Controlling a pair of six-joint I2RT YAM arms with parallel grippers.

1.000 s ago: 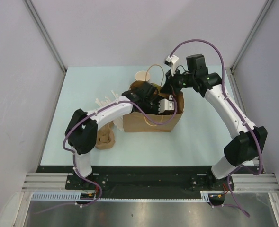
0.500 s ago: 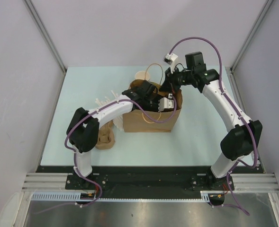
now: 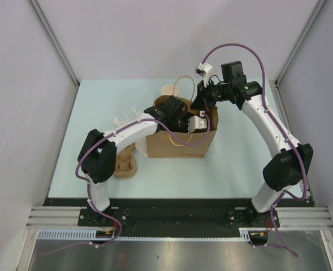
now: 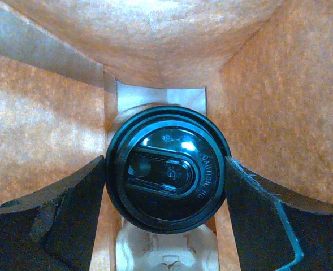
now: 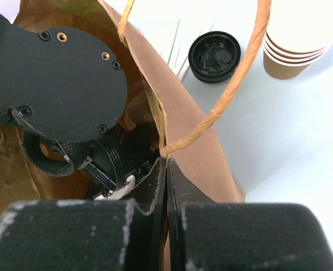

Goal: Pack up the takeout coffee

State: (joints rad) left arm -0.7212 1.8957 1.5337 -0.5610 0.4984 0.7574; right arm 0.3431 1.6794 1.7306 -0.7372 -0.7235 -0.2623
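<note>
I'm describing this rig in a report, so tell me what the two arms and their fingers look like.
The left arm and right arm match: white link shells, bulky black joint housings, and a purple cable looping along each. The left fingers are broad and matte black, one with a teal edge. The right fingers are black, scuffed with whitish marks.

White arms (image 3: 132, 131) with black joints (image 3: 95, 158), black pincers (image 5: 166, 169) and purple cables (image 3: 234, 49).
</note>
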